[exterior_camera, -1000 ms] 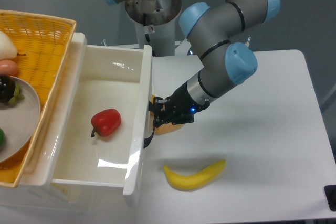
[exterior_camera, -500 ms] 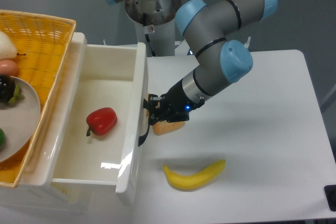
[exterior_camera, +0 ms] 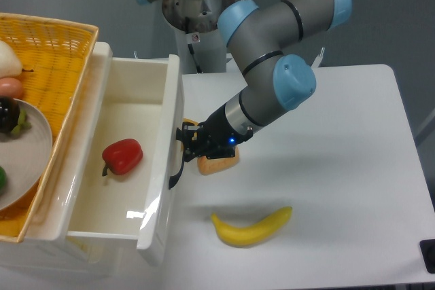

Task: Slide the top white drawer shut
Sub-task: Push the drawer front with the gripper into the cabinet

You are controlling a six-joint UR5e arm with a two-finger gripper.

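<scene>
Pushing glossy white plastic top drawer (exterior_camera: pixel 136 127): black curved handle (exterior_camera: pixel 178 161) touches fingers (exterior_camera: pixel 189 142); spread unclear, cannot tell.

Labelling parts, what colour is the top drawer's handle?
Black; the handle shows in the fixed camera view.

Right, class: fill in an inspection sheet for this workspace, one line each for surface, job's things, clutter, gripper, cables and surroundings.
Surface: white table, bare on its right side.
Job's things: top white drawer partly open, a red pepper inside; black handle on its front.
Clutter: banana on the table; a small orange item under the gripper, kind unclear; yellow wicker basket with a plate of food.
Gripper: gripper at the drawer front by the handle; jaw state not visible.
Cables: nothing seen.
Surroundings: grey wall, arm's base behind the table.
</scene>
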